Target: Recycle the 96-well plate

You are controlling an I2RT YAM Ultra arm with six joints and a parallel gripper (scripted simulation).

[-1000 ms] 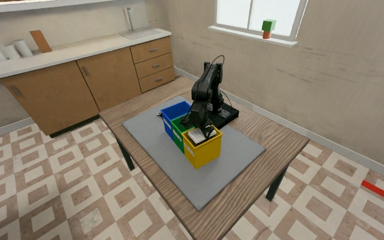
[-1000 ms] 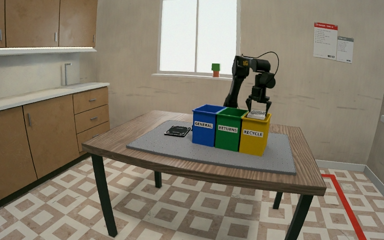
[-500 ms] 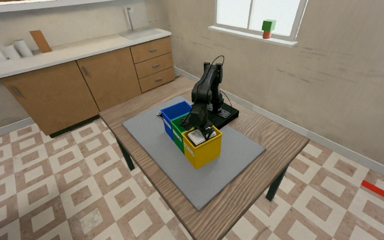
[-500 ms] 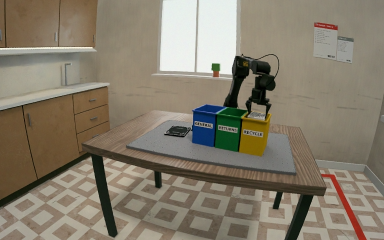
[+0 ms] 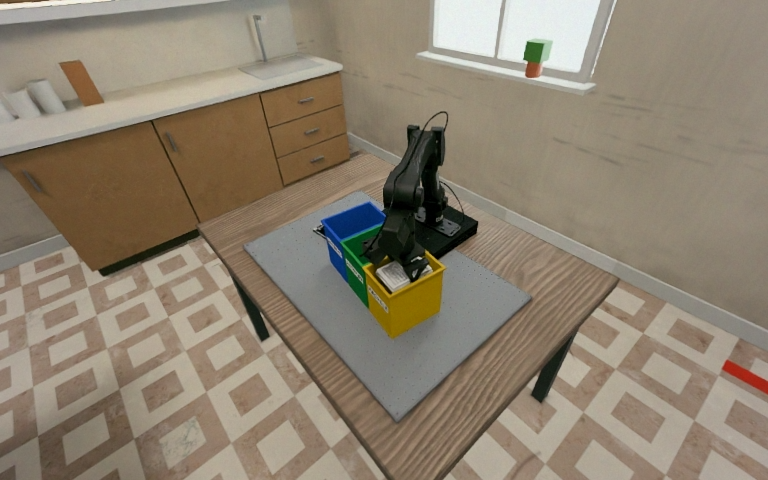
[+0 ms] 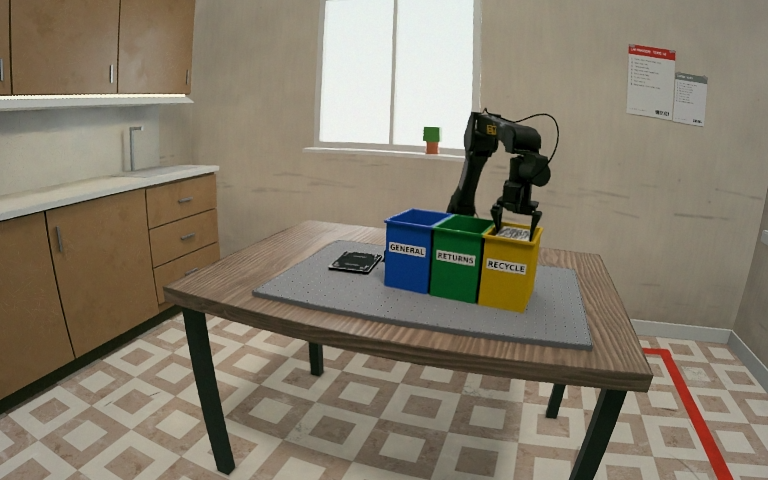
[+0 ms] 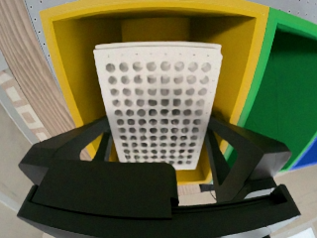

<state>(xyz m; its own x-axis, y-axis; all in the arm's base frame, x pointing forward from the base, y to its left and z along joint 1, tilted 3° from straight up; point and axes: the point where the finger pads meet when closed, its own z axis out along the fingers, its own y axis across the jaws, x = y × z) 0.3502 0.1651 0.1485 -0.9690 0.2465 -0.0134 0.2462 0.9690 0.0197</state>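
Note:
The white 96-well plate (image 7: 159, 110) sits between my gripper's (image 7: 158, 144) fingers, held over the open mouth of the yellow RECYCLE bin. In the top and exterior views the gripper (image 6: 515, 219) reaches down to the rim of the yellow bin (image 6: 508, 267), and the plate (image 5: 393, 275) shows just inside the bin's top (image 5: 406, 294). The gripper is shut on the plate. The black plate nest N1 (image 6: 355, 262) lies flat on the grey mat, left of the bins, with nothing on it.
The green RETURNS bin (image 6: 458, 259) and the blue GENERAL bin (image 6: 410, 250) stand upright in a row touching the yellow bin. All three stand on the grey mat (image 6: 419, 294) on a wooden table. The arm's base (image 5: 447, 226) stands behind the bins.

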